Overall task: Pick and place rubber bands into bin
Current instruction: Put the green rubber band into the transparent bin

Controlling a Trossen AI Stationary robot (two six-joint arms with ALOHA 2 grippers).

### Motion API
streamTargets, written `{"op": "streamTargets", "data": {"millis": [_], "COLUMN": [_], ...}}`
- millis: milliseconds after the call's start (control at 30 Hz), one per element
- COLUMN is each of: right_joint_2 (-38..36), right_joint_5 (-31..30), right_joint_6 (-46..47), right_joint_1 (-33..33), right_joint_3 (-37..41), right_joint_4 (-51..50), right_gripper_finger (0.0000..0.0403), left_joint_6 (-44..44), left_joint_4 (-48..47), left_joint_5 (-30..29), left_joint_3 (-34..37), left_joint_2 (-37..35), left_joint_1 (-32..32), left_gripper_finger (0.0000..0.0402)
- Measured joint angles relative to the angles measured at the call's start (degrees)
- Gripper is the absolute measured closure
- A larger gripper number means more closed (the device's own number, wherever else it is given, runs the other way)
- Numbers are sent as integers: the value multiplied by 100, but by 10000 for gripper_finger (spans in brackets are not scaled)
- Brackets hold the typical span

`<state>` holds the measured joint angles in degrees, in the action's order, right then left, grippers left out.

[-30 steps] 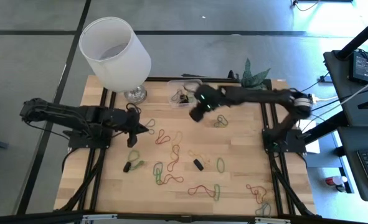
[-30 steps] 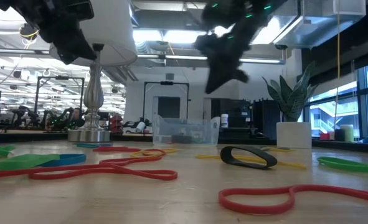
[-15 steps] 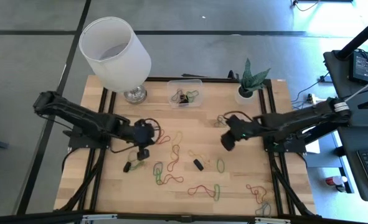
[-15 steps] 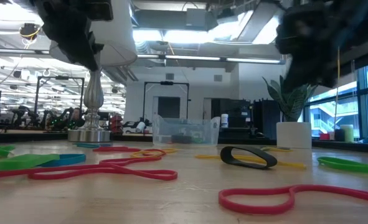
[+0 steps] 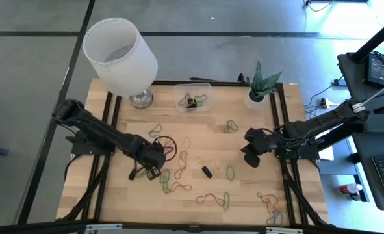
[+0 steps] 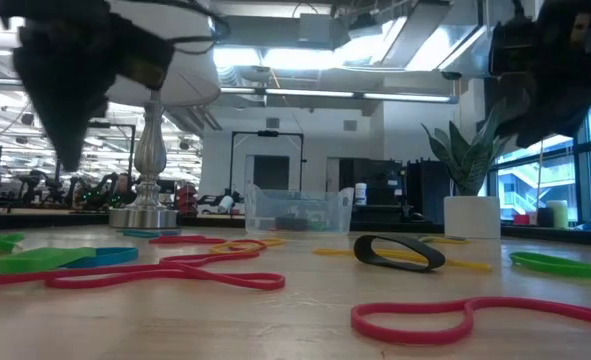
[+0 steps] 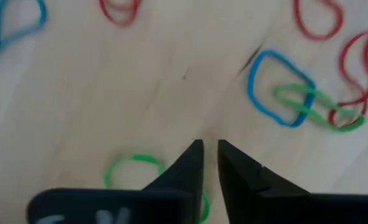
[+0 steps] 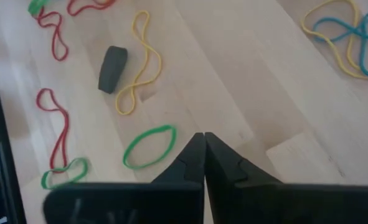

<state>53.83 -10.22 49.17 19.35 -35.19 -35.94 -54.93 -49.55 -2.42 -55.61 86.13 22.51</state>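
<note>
The rubber bands (image 5: pixel 179 170) lie scattered flat on the wooden table in green, red, yellow, blue and black. The clear bin (image 5: pixel 193 97) stands at the table's far middle with a few bands inside, and shows in the low view too (image 6: pixel 297 210). My left gripper (image 5: pixel 154 160) hovers over the bands left of centre, open by a narrow gap (image 7: pixel 208 144). A green band (image 7: pixel 132 163) lies just beside its fingers. My right gripper (image 5: pixel 250 157) hangs right of centre, shut and empty (image 8: pixel 204 138), near a green band (image 8: pixel 148 146).
A lamp with a large white shade (image 5: pixel 120 55) stands at the far left corner. A white pot with a plant (image 5: pixel 259 96) stands at the far right. A black band (image 8: pixel 113 68) and a yellow one (image 8: pixel 140 62) lie left of the right gripper. Black rails (image 5: pixel 284 136) run along both table sides.
My right gripper has swung away from the bin toward the table's near right and come to a stop right of centre. My left gripper has moved toward the near edge and has come down over the bands.
</note>
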Motion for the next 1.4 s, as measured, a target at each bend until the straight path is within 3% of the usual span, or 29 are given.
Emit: {"op": "streamTargets", "data": {"millis": [233, 433, 733, 867, 933, 1067, 1267, 1400], "right_joint_2": [-40, -38, -38, -38, -36, -36, -36, -36], "right_joint_5": [22, 80, 142, 138, 140, 130, 125, 53], "right_joint_6": [-311, -585, -632, -608, -595, -448, -421, -209], "right_joint_1": [4, 2, 3, 64, 130, 258, 304, 302], "right_joint_3": [-1, -1, -1, -1, -1, -1, -1, -1], "right_joint_4": [13, 3, -27, -26, -22, -20, 25, 31], "right_gripper_finger": [394, 399, 392, 392, 392, 391, 391, 391], "left_joint_6": [-451, -607, -711, -678, -794, -709, 119, 1154], "left_joint_4": [-13, -70, -52, -88, -199, -510, -1206, -1522], "left_joint_5": [84, 392, 761, 984, 896, 700, 183, -213], "left_joint_3": [4, 4, -7, -28, -101, -535, -1373, -2039], "left_joint_2": [536, 896, 1436, 1511, 1473, 1207, 982, 979], "left_joint_1": [446, 611, 702, 687, 692, 576, 20, -614], "left_gripper_finger": [295, 280, 313, 370, 391, 399, 399, 399]}}
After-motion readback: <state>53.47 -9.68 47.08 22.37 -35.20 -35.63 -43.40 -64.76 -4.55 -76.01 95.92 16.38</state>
